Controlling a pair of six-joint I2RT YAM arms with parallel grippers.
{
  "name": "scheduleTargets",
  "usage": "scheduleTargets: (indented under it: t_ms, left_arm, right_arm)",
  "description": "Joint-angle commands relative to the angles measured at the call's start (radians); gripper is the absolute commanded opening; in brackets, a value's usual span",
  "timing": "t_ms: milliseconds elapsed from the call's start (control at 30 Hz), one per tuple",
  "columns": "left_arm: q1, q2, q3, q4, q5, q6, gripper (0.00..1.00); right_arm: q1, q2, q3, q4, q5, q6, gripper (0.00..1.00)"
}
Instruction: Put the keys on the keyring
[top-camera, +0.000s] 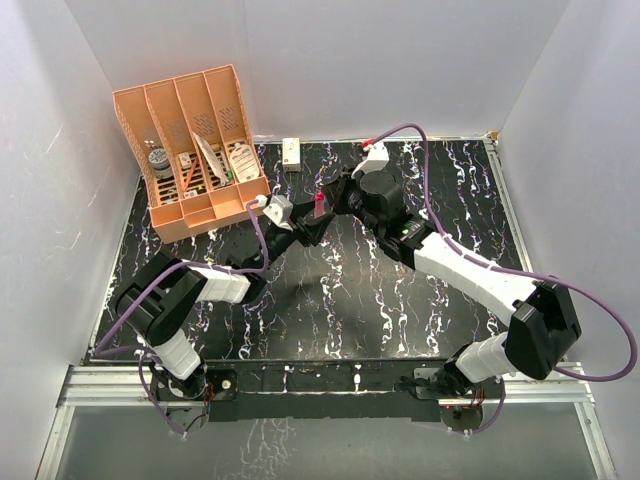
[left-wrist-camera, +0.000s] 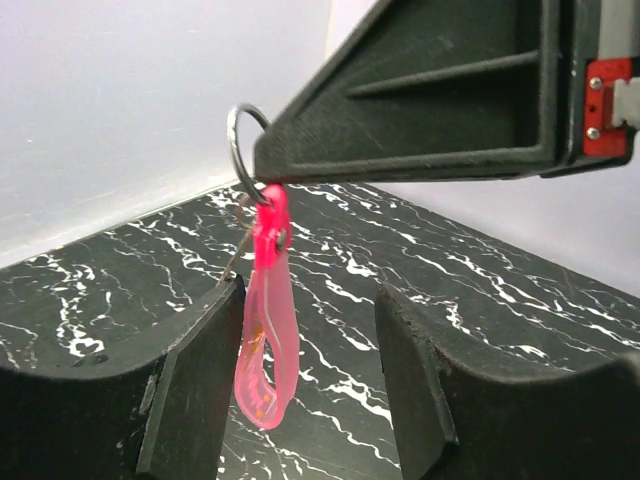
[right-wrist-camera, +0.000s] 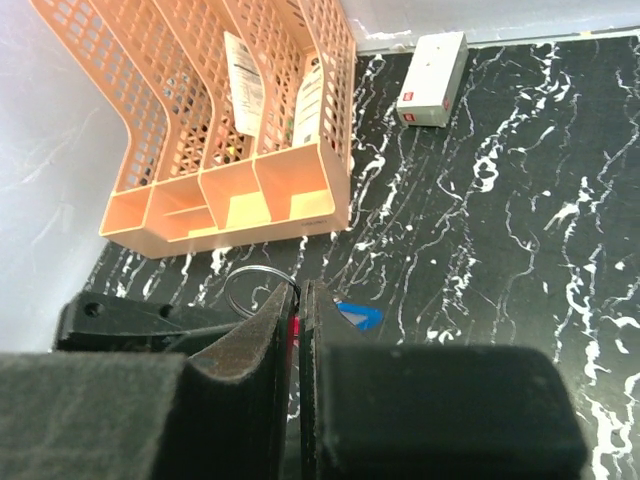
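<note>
The keyring is a red-pink loop hanging from a thin metal ring. My right gripper is shut on the loop's top, and red shows between its pads. It holds the keyring above the table's middle back. My left gripper is open, with one finger on each side of the hanging loop, not touching it. A thin silvery sliver hangs by the ring; I cannot tell if it is the pale key. The blue-headed key is in the air just beyond the right fingertips.
An orange mesh file organizer holding papers and small items stands at the back left. A small white box sits against the back wall. White walls close in the black marbled table on three sides.
</note>
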Motion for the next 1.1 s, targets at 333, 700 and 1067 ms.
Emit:
scheduleTargets:
  t_ms: [333,700,1067]
  left_arm:
    - [-0.009,-0.093,-0.032,-0.092,-0.089,0.061,0.53]
    - [-0.009,-0.202,-0.061,-0.181,-0.139,0.092,0.53]
    - [-0.009,-0.288,-0.092,-0.281,-0.252,0.11,0.52]
  right_arm:
    - [0.002,0.074,0.203,-0.204,0.175,-0.33,0.0]
    - [0.023,0.154,0.279,-0.224,0.311,-0.579,0.0]
    - [0.114,0.275,0.358,-0.238,0.596,-0.916,0.0]
